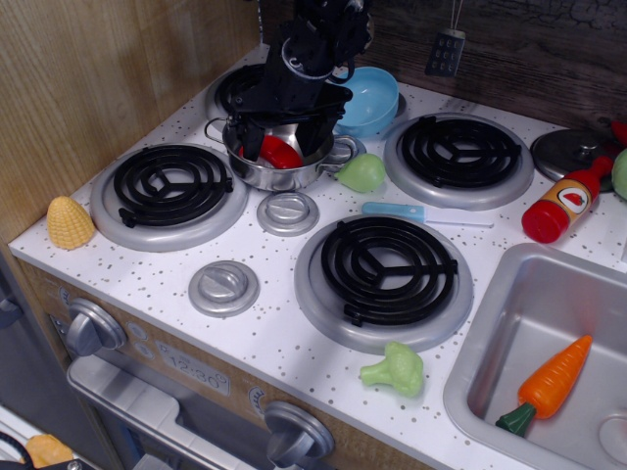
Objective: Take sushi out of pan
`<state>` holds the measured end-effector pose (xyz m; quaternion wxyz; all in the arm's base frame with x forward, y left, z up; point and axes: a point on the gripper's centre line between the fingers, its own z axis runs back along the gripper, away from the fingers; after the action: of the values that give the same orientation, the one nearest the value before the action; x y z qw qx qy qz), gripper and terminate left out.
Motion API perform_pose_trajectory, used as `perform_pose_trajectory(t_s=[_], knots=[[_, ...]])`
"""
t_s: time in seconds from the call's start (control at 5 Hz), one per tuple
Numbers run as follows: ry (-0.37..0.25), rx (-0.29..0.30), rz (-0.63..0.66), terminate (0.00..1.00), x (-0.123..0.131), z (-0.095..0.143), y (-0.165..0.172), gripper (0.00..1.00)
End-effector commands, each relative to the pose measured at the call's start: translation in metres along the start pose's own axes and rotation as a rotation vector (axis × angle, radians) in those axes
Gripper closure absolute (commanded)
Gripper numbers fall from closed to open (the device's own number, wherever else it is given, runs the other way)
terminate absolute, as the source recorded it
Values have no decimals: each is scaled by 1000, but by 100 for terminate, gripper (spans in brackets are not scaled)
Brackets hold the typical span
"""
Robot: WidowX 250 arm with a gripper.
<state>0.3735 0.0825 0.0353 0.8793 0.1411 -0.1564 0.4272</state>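
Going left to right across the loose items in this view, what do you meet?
Corn → pan with the sushi in it → pear → broccoli → carrot in the sink.

Toy kitchen stove top, white speckled [284,333], four black coil burners in silver rings.

- Small shiny steel pan with loop handles [257,172]: stands at centre back, between the rear-left and front-left burners.
- Glossy red sushi piece [281,154]: inside the pan, partly hidden.
- Black robot gripper [281,139]: lowered into the pan, fingers either side of the sushi; grip not clear.
- Light-blue bowl [372,103]: just behind the pan.
- Pale green pear-shaped toy [363,173]: touching the pan's right handle.
- Yellow corn toy [70,222]: far left edge.
- Green broccoli toy [397,370]: front edge.
- Red bottle with orange label [563,205]: lying at right.
- Orange carrot toy [551,384]: in the steel sink [490,323].
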Motion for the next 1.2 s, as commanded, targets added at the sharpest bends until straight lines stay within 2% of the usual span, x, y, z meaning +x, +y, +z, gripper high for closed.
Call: perform_pose_trajectory(t_s=[0.0, 0.2, 0.4, 0.6, 0.8, 1.0], knots=[[-28, 1, 36, 0, 14, 3, 1, 100], [-16, 8, 28, 0, 18, 3, -1, 100], [-37, 5, 26, 0, 26, 11, -2, 100], [-103, 65, 40, 0, 44, 58, 7, 100], [-89, 93, 46, 0, 51, 70, 26, 100], [-53, 105, 73, 0, 48, 70, 47, 100]])
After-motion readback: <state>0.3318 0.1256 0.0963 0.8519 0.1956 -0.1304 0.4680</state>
